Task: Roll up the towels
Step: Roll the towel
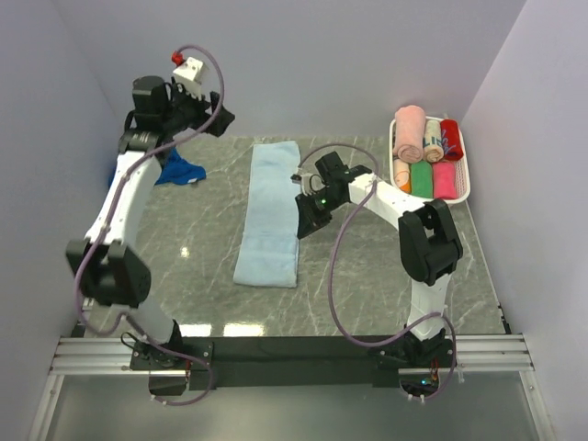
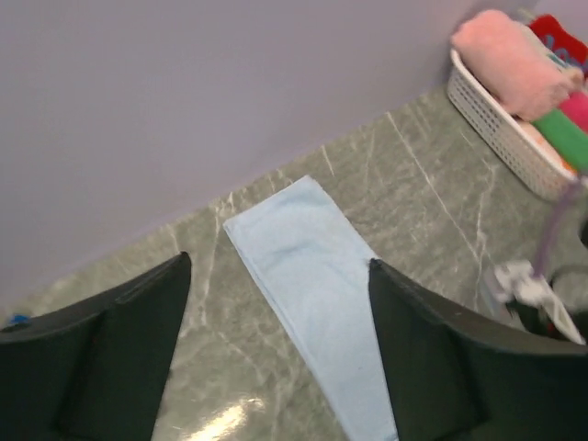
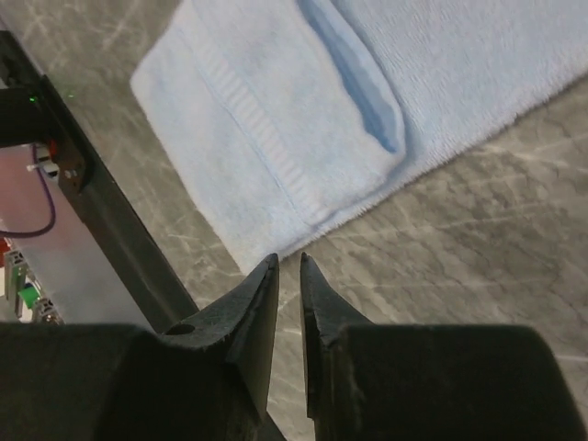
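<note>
Left jaws spread wide and empty, raised over the far-left corner of the counter (image 1: 367,294). Right jaws barely parted, empty, just beside the right edge of the pale towel (image 1: 268,213). It lies flat mid-counter, long axis running near to far. Dark towel (image 1: 180,171) bunched far-left.

Between the left fingers (image 2: 119,349) the pale blue towel (image 2: 308,266) is cut off below; the royal blue towel (image 1: 184,172) is half hidden.

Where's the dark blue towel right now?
In the top view the dark blue towel lies crumpled at the far left of the table, partly behind the left arm, left of the flat pale blue towel.
</note>
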`<state>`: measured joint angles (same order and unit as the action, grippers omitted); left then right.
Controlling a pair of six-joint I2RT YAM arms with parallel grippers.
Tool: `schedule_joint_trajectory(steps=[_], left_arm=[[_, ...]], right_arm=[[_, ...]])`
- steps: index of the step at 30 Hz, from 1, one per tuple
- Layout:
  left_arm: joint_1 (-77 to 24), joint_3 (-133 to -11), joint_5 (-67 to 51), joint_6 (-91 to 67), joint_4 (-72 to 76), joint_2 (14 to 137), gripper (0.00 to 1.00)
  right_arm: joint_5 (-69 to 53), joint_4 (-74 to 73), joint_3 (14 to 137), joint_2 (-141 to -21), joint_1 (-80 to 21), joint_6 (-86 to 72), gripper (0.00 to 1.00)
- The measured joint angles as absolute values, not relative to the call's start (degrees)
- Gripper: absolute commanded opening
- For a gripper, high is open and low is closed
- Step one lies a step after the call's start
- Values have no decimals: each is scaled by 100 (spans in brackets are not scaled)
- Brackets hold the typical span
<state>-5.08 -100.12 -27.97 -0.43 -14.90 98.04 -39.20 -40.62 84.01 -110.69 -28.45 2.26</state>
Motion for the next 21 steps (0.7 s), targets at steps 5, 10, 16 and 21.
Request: schedule_joint_trajectory(steps=[5,10,16,21], left_arm=[[-683,-8589,-3280,1619,-2139,8499,68],[-1052,-6305,-3326,3645,-3273,7432,66],[-2329,-4372,-2884,4783,-3577,6184,60],[-3417,-3426,-2309,4908,-2731,6058,58]], right_arm=[[-4125,-4056,8890,-11242,-3000,145,23],[-4292,-3854,9504,-11813,-3376,-86,23],[-4217,-3837,9511,-12547,-3548,-145,22],[-4296,-3852,9402,-12884,-3498,-250,21]])
